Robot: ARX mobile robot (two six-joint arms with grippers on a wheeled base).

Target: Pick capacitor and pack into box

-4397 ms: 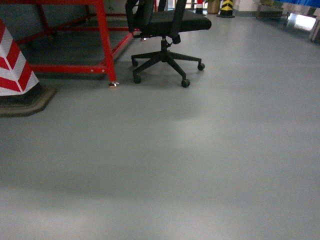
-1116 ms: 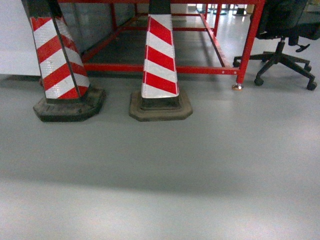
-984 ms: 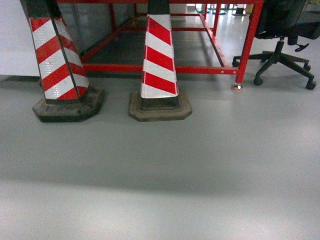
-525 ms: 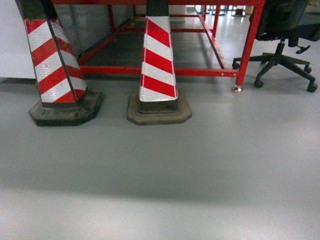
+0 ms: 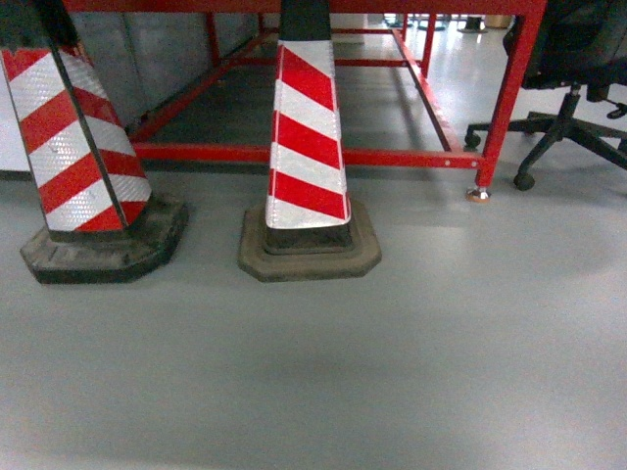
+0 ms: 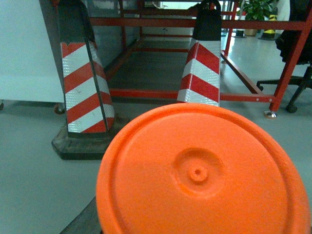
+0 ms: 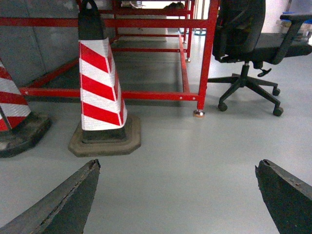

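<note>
Your right gripper [image 7: 178, 195] has its jaws spread wide with nothing between them, only grey floor [image 7: 195, 161]. Your left jaws hold something: its orange round disc [image 6: 200, 173] fills the near part of the left wrist view and covers most of them. Beyond stand two red-and-white striped cones, the left cone [image 5: 73, 147] and the middle cone [image 5: 304, 147], on dark bases. Farther off is a red frame [image 5: 304, 155], with a black office chair [image 7: 251, 44] at far right. No box appears in any view.
</note>
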